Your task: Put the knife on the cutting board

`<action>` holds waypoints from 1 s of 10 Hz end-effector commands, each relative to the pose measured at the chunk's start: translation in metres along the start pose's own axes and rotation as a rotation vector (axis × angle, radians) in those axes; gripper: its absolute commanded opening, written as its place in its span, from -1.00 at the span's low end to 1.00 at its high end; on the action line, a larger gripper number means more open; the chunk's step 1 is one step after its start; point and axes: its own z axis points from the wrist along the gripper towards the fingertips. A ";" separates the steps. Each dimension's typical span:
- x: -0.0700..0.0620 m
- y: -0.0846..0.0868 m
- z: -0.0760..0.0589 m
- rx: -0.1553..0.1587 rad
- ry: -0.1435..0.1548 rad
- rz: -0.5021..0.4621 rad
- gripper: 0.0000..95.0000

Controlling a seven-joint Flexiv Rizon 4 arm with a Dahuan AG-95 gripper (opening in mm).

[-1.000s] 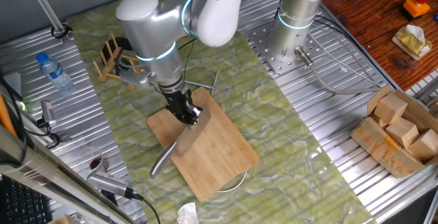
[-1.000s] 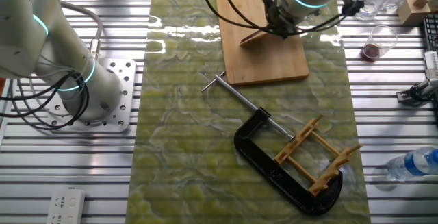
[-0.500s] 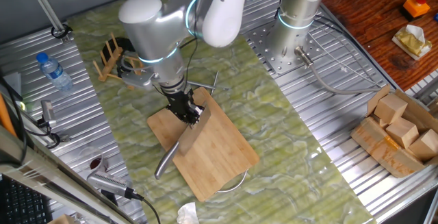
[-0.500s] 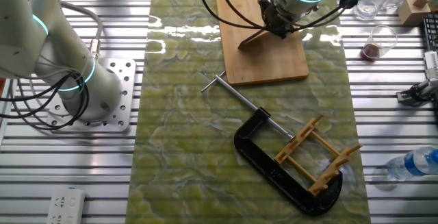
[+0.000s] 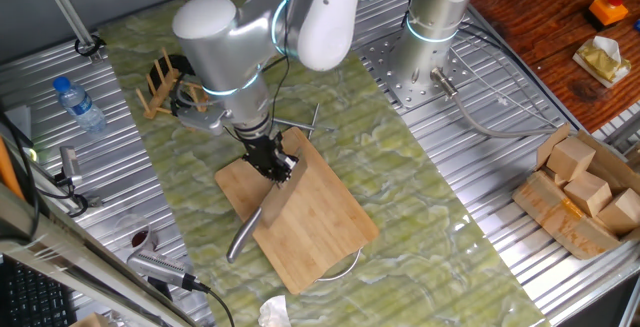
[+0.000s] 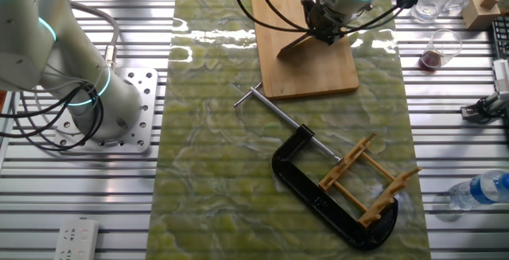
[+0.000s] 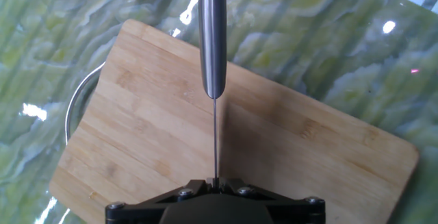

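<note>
The cutting board [image 5: 315, 217] is a light-tan bamboo rectangle on the green mat; it also shows in the other fixed view [image 6: 310, 65] and fills the hand view [image 7: 274, 148]. My gripper [image 5: 274, 164] is shut on the knife's blade [image 5: 277, 195] and holds it on edge over the board's left part. The steel handle [image 5: 242, 235] points away from the fingers and past the board's edge. In the hand view the blade is a thin line [image 7: 215, 142] running from the gripper [image 7: 215, 181] to the handle [image 7: 212, 39]. I cannot tell whether the knife touches the board.
A black C-clamp [image 6: 318, 200] with a long metal rod [image 6: 278, 113] and a wooden dowel rack [image 6: 370, 180] lie on the mat behind the board. A wire ring [image 7: 72, 107] sticks out from under the board. A glass [image 6: 433, 53] and a water bottle [image 5: 80, 104] stand on the metal table.
The arm has shifted slightly with the knife, and the handle end has moved a little closer to the board. The board and the other things have not moved.
</note>
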 end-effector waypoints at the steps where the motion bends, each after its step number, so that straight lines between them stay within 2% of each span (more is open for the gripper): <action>1: -0.001 0.000 0.000 -0.001 0.005 -0.012 -1.00; 3: -0.001 0.000 0.000 -0.025 0.007 -0.020 -1.00; 4: -0.001 0.000 0.000 -0.037 0.020 -0.016 -1.00; 8: -0.001 0.000 0.000 -0.055 0.058 -0.024 -1.00; 10: -0.001 0.000 0.000 -0.065 0.066 -0.030 -1.00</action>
